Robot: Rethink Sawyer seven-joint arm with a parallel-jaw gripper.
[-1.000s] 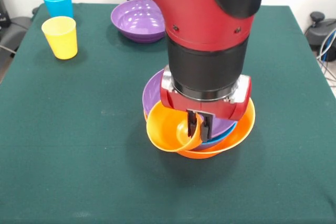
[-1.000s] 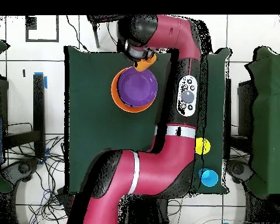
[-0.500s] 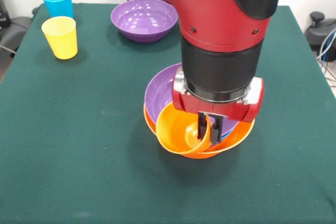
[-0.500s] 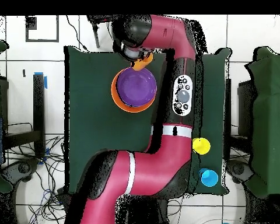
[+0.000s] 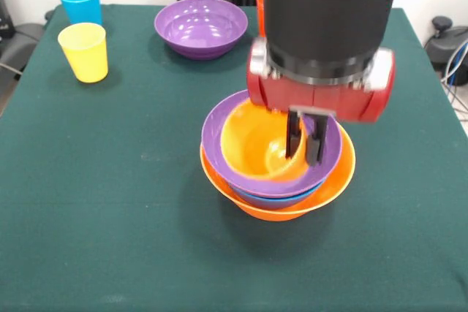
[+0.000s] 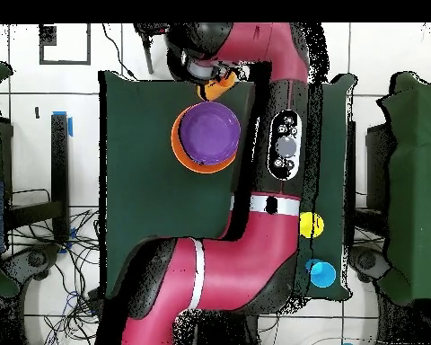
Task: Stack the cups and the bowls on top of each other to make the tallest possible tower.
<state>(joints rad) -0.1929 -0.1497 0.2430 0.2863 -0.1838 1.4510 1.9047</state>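
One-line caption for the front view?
Gripper holds an orange cup above the tower; a purple bowl and two cups wait behind.

A dark green cloth covers the table (image 5: pixel 110 202) edge to edge. Around it lies a white tiled floor (image 6: pixel 390 54) with dark grout lines. Loose cables (image 6: pixel 66 269) tangle on the floor beside the table in the overhead view. A small blue strip (image 6: pixel 71 121) marks the floor near the table's edge.

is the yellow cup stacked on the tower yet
No, the yellow cup stands by itself on the table beside the light blue cup, far from the tower.
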